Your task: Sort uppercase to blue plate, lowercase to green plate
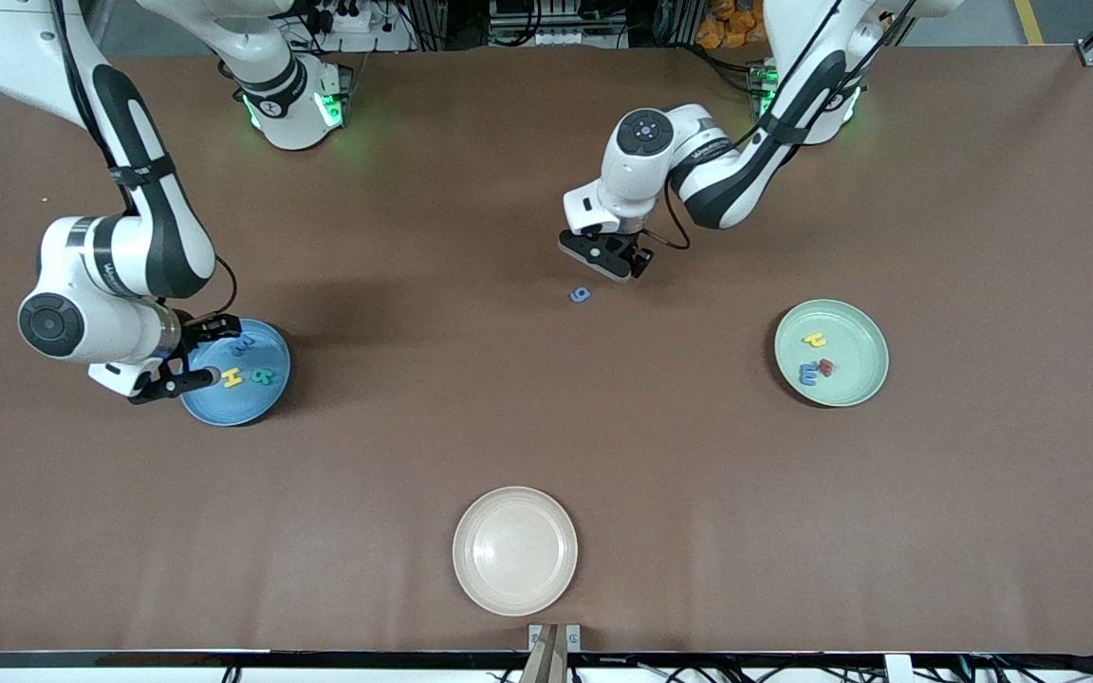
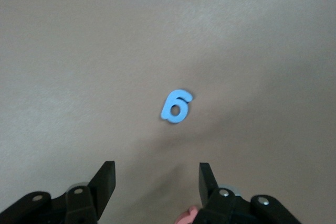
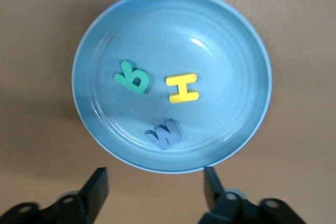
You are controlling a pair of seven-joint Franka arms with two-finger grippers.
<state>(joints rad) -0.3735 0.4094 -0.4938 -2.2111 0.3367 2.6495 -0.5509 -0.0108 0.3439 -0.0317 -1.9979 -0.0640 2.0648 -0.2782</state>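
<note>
Brown table point(image 1: 546, 427) is shared by two arms. The blue plate point(image 1: 252, 403) lies at the right arm's end, with a yellow H point(image 1: 232, 378), a green R point(image 1: 264, 376) and a blue M point(image 1: 242, 347) in it. The right gripper point(image 1: 194, 358) is held over that plate's edge, its jaws parted and empty. The green plate point(image 1: 855, 384) lies at the left arm's end, with a yellow h point(image 1: 814, 339), a red w point(image 1: 826, 366) and a blue e point(image 1: 808, 375) in it. A blue g point(image 1: 581, 295) lies on the table mid-way; the left gripper point(image 1: 615, 258) is poised just above it, jaws parted, nothing gripped. A cream plate point(image 1: 515, 550) lies nearest the camera.
</note>
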